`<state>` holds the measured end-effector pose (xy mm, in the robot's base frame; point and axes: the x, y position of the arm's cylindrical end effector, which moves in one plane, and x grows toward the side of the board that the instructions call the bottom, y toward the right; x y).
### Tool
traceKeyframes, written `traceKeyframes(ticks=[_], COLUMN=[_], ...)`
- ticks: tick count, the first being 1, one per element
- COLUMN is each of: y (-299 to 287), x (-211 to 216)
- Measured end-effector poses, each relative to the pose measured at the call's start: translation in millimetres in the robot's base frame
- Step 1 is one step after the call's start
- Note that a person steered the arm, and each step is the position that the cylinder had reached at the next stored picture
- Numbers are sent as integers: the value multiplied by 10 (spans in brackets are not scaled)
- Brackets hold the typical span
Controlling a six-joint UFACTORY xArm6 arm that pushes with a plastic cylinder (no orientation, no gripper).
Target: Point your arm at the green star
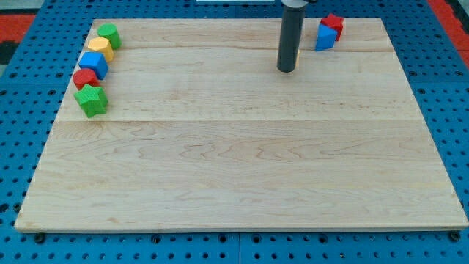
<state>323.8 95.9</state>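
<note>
The green star (92, 100) lies at the view's left edge of the wooden board (242, 169), lowest in a row of blocks. Above it in that row are a red block (84, 78), a blue block (94, 64), a yellow block (100, 48) and a green round block (110, 35). My tip (286, 70) is at the view's top, right of centre, far to the right of the green star. A small yellow block is mostly hidden behind the rod.
A red block (333, 23) and a blue block (325, 38) touch each other at the view's top right, just right of my tip. A blue pegboard (454, 110) surrounds the board.
</note>
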Motion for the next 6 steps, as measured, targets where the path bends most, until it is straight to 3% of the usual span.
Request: traceKeyframes(ticks=[1,2,3,4,6], y=[0,-358,-333,37,-1254], x=[-286,-227,-582,-449,1604])
